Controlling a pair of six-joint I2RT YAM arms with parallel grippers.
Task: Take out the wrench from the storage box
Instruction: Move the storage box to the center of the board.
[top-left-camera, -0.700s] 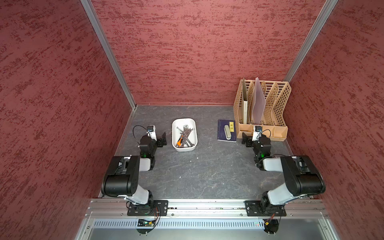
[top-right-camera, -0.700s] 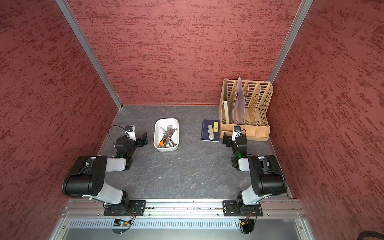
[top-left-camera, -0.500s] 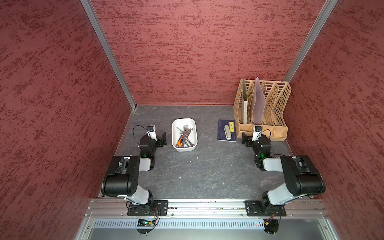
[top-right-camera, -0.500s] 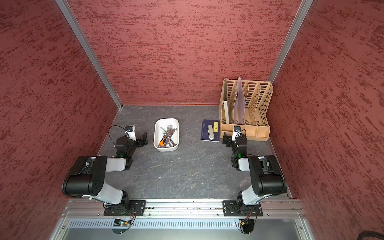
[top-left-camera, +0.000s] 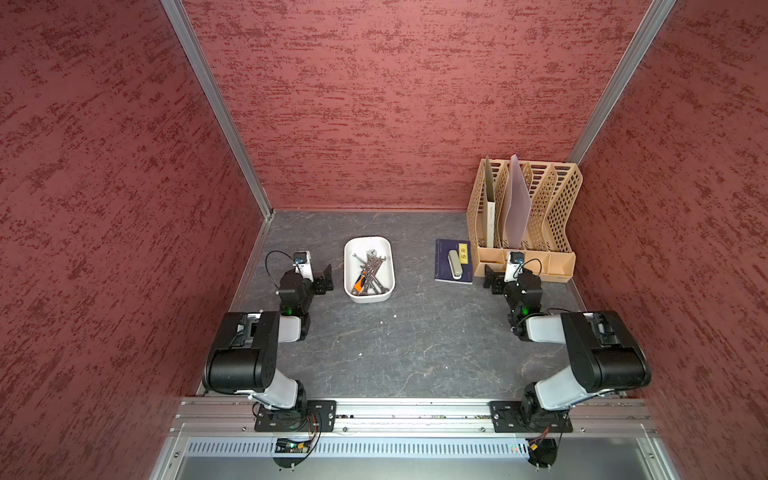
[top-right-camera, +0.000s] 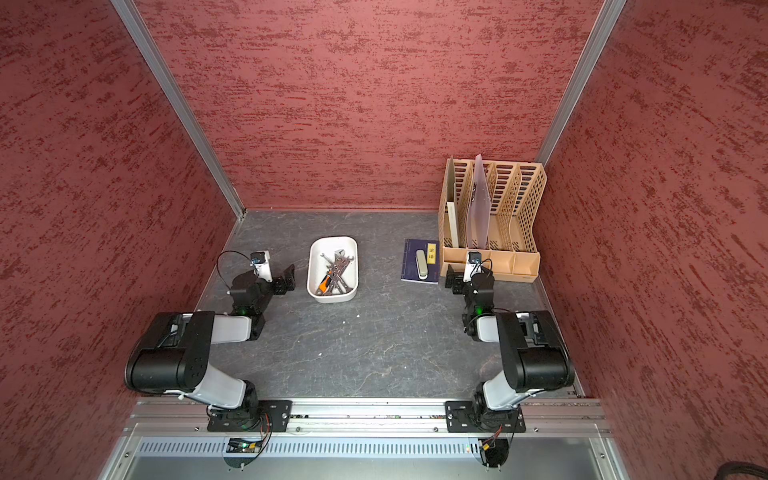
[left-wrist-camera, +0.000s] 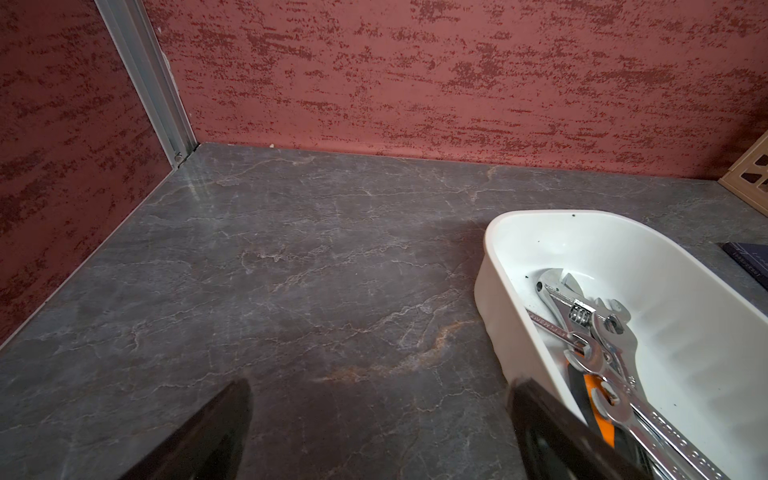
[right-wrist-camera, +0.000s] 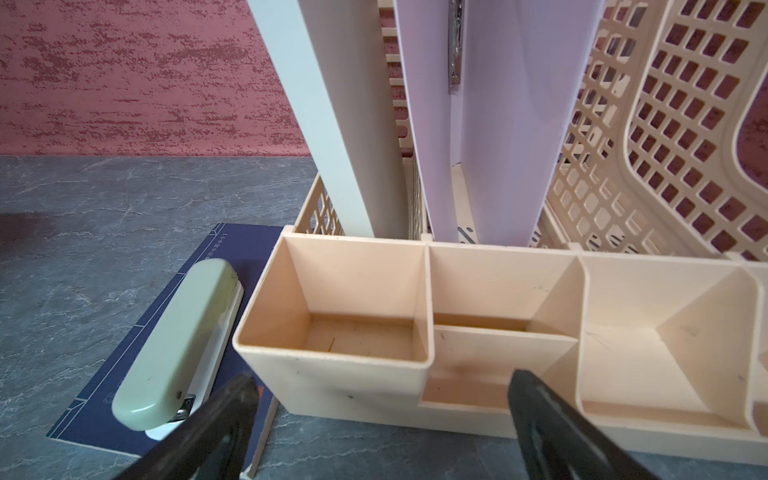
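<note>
The storage box (top-left-camera: 368, 243) (top-right-camera: 334, 243), a shallow white tray, lies on the grey tabletop left of centre. Inside it are several silver wrenches (top-left-camera: 376, 262) (top-right-camera: 340, 264) piled crosswise over an orange-handled tool (top-left-camera: 358, 282). In the left wrist view the wrenches (left-wrist-camera: 598, 345) lie against the box's near wall (left-wrist-camera: 511, 340). My left gripper (top-left-camera: 327, 279) (top-right-camera: 289, 277) (left-wrist-camera: 378, 386) stands open and empty just left of the box, low over the table. My right gripper (top-left-camera: 490, 280) (top-right-camera: 451, 279) (right-wrist-camera: 382, 376) is open and empty in front of the file rack, far from the box.
A tan lattice file rack (top-left-camera: 540, 208) (right-wrist-camera: 345, 291) holding folders stands at the back right. A dark blue book (top-left-camera: 441, 266) (right-wrist-camera: 232, 249) with a pale green stapler (top-left-camera: 454, 262) (right-wrist-camera: 183, 345) on it lies beside the rack. Red walls close three sides.
</note>
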